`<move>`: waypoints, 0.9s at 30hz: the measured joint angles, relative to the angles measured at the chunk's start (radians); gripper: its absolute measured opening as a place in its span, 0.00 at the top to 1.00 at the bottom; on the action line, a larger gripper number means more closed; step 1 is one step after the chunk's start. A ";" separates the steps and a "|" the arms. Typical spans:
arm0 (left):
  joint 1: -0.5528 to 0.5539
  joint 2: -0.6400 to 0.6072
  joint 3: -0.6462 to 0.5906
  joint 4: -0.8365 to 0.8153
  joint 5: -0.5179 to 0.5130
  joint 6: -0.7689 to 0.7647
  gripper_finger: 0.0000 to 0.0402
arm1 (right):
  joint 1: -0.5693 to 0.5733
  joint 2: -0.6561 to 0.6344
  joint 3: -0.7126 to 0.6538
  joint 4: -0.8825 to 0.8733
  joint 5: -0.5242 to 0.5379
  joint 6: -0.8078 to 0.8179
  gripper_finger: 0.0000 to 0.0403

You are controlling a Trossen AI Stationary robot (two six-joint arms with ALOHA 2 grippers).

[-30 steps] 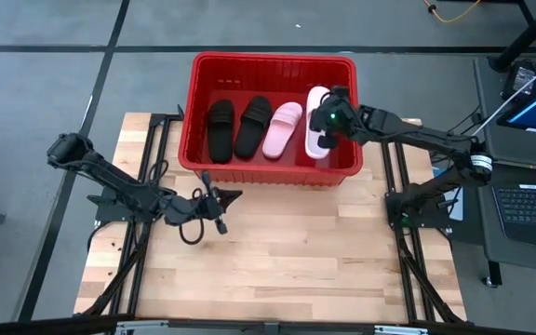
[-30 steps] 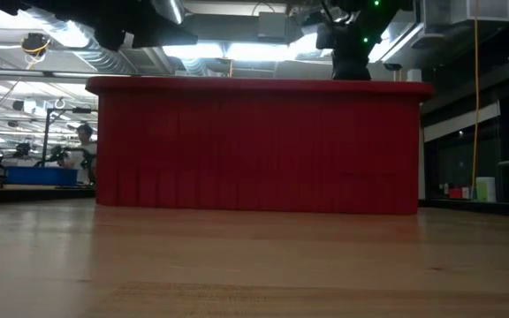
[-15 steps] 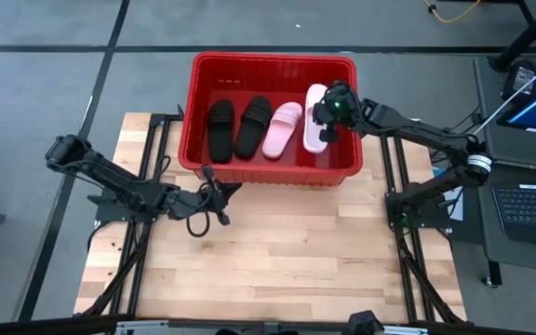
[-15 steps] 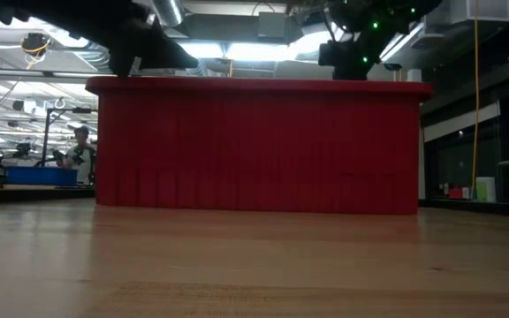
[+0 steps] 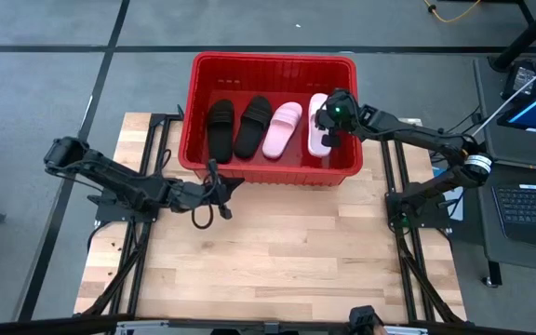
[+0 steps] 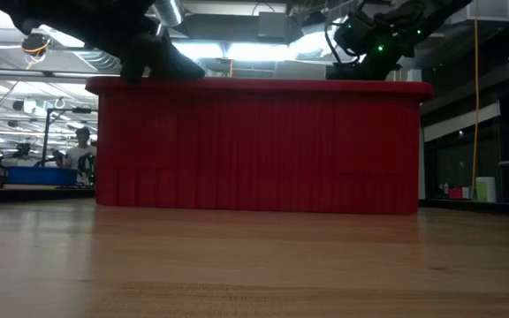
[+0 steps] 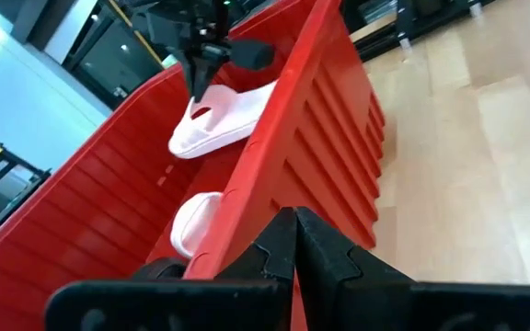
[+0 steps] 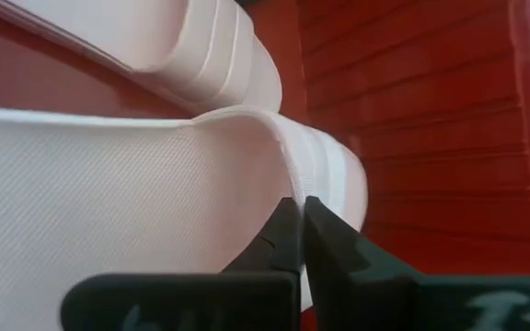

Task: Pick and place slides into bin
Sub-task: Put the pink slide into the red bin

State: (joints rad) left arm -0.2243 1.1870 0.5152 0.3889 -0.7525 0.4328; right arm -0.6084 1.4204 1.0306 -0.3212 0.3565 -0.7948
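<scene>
A large rectangular bright red plastic bin (image 5: pixel 270 63) with ribbed, slotted walls is seen standing at the far edge of the pale wooden slatted table (image 5: pixel 277 261). Four slide sandals are laid side by side inside it: two matte black slides (image 5: pixel 220 127) (image 5: pixel 252 125) on the left half, a pale pink slide (image 5: pixel 282 128) next to them, and a second pale, almost white slide (image 5: pixel 317 130) nearest the bin's right wall.

The right gripper (image 5: pixel 328 123) is held over the bin, directly above that outermost pale slide; a green light is lit on its wrist. In the right wrist view its two dark fingers (image 8: pixel 288 241) are pressed together, and the textured sole of the pale slide (image 8: pixel 109 202) is seen immediately in front of them, with the edge of its strap gripped between them. In the left wrist view this gripper (image 7: pixel 201 69) is shown closed on the strap of the pale slide (image 7: pixel 224 115).

The left gripper (image 5: pixel 214 191) is stationed above the table just in front of the bin's near wall, towards its left corner. Its fingers (image 7: pixel 288 248) are clenched tight on nothing, pointed at the bin's rim (image 7: pixel 274 119).

In the low view only the bin's red front wall (image 6: pixel 254 146) is visible, with both arms above its rim, and a person (image 6: pixel 79 150) is made out far behind
</scene>
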 joint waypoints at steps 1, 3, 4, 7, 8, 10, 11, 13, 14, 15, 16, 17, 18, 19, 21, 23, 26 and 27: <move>0.007 0.000 0.000 0.000 0.001 0.000 0.99 | -0.004 0.000 -0.007 0.013 -0.002 0.000 0.99; 0.023 0.000 0.000 -0.002 0.014 0.000 0.99 | -0.014 0.000 -0.020 0.047 -0.015 -0.001 0.99; 0.032 0.000 0.000 -0.002 0.029 0.000 0.99 | -0.018 0.000 -0.028 0.062 -0.024 -0.002 0.99; 0.061 0.000 0.000 -0.005 0.084 0.000 1.00 | -0.036 0.000 -0.046 0.070 -0.050 -0.003 0.99; 0.071 0.000 0.000 -0.005 0.102 0.000 0.99 | -0.041 0.003 -0.048 0.071 -0.050 -0.003 0.99; 0.088 0.000 0.000 -0.005 0.130 0.000 0.99 | -0.048 0.011 -0.050 0.076 -0.049 -0.003 0.99; 0.096 0.000 0.000 -0.005 0.140 0.000 0.99 | -0.052 0.016 -0.051 0.072 -0.052 -0.003 0.99; 0.111 0.000 0.000 -0.005 0.151 0.000 1.00 | -0.054 0.034 -0.052 0.081 -0.063 -0.003 0.99; 0.117 0.000 0.000 -0.005 0.152 -0.001 1.00 | -0.054 0.045 -0.052 0.090 -0.069 -0.005 0.99; 0.124 0.000 0.000 -0.005 0.155 -0.002 1.00 | -0.053 0.057 -0.052 0.100 -0.071 -0.011 0.99; 0.129 0.000 0.000 -0.005 0.157 -0.002 1.00 | -0.053 0.070 -0.052 0.111 -0.071 -0.022 0.99; 0.133 0.000 0.000 -0.005 0.160 -0.002 0.99 | -0.052 0.084 -0.052 0.121 -0.072 -0.031 0.99; 0.136 0.000 0.000 -0.004 0.167 -0.002 0.99 | -0.052 0.098 -0.052 0.130 -0.073 -0.047 0.99; 0.139 0.000 0.000 -0.003 0.176 -0.002 0.99 | -0.053 0.112 -0.052 0.135 -0.073 -0.053 0.99; 0.142 0.000 0.000 0.000 0.196 -0.002 0.99 | -0.057 0.132 -0.052 0.138 -0.062 -0.057 0.99; 0.142 0.000 0.000 -0.001 0.205 -0.002 0.99 | -0.065 0.144 -0.052 0.140 -0.042 -0.057 0.99; 0.142 0.000 0.000 -0.002 0.206 0.000 1.00 | -0.080 0.148 -0.052 0.129 -0.040 -0.055 0.99; 0.142 0.000 0.000 -0.002 0.207 0.000 1.00 | -0.083 0.149 -0.052 0.129 -0.043 -0.055 0.99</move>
State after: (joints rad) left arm -0.0822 1.1866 0.5156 0.3868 -0.5459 0.4328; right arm -0.6919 1.5692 0.9787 -0.1918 0.3135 -0.8497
